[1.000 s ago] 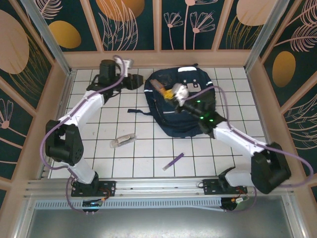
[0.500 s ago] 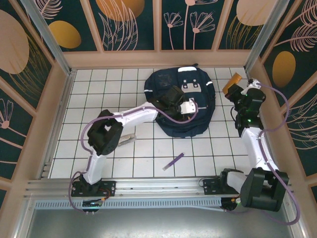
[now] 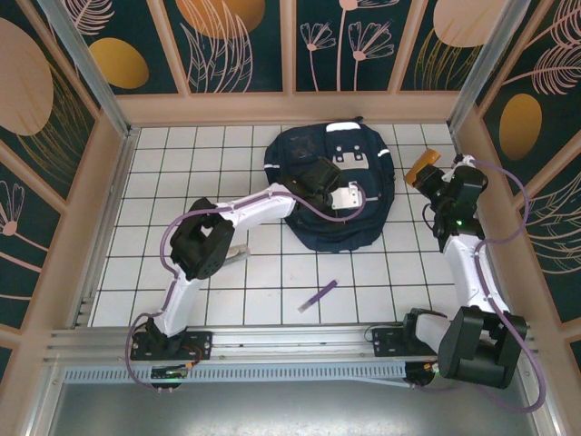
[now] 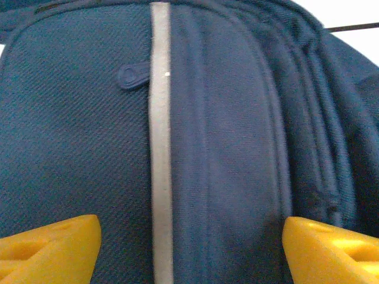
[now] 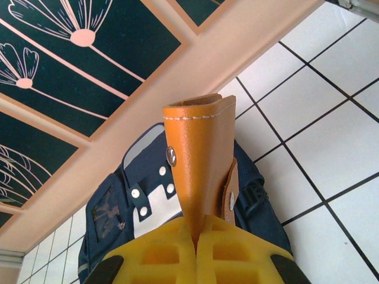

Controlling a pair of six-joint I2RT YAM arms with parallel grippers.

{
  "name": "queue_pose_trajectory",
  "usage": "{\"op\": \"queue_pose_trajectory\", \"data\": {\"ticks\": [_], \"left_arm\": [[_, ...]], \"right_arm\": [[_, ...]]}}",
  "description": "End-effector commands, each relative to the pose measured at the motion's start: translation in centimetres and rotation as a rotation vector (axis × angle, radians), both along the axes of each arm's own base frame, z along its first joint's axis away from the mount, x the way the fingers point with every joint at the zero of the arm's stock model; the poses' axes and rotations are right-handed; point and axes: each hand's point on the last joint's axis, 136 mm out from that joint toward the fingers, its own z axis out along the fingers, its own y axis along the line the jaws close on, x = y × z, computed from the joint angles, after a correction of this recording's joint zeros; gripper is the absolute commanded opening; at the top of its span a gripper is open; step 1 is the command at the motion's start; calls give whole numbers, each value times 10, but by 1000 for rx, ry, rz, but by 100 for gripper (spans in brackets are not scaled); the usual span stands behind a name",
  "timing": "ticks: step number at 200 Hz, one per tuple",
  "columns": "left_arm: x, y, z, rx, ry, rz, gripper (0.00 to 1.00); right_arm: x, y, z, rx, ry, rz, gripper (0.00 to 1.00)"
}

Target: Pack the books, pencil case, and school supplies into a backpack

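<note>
- White tiled tabletop, dark floral wall panels.
- Our left gripper gapes above the navy fabric backpack.
- Our right gripper clamps a flat orange-brown case.

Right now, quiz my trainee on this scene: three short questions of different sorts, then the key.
1. True or false: the left pincer is shut on the backpack.
2. What does the right pincer hold? A) a yellow booklet B) the orange-brown book C) nothing
3. Where does the purple pen lie?

Key
1. False: its jaws stand wide apart over the fabric.
2. B.
3. On the tiled table, on the backpack's near side, toward the arm bases.
</note>
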Motion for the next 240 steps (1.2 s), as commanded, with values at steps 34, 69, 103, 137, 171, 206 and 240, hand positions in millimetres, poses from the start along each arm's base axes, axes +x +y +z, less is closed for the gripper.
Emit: {"op": "queue_pose_trajectory", "data": {"ticks": [34, 69, 103, 137, 171, 206, 240], "left_arm": [[-2, 6, -24, 39, -10, -17, 77], [36, 9, -16, 50, -142, 134, 30], [44, 11, 37, -16, -227, 178, 0], [74, 22, 127, -157, -319, 426, 0], [85, 35, 221, -389, -451, 568, 0], [84, 26, 280, -538, -433, 566, 0], [81, 11, 289, -572, -354, 526, 0]], "right_arm": [[-5, 3, 9, -30, -31, 34, 0], [-6, 6, 7, -15, -19, 44, 0], [-13, 16, -5, 31, 48, 93, 0], [-26, 25, -21, 53, 140, 138, 0], [-38, 45, -49, 106, 217, 236, 0], [-44, 138, -39, 415, 228, 665, 0], [-13, 180, -27, 541, 274, 698, 0]]}}
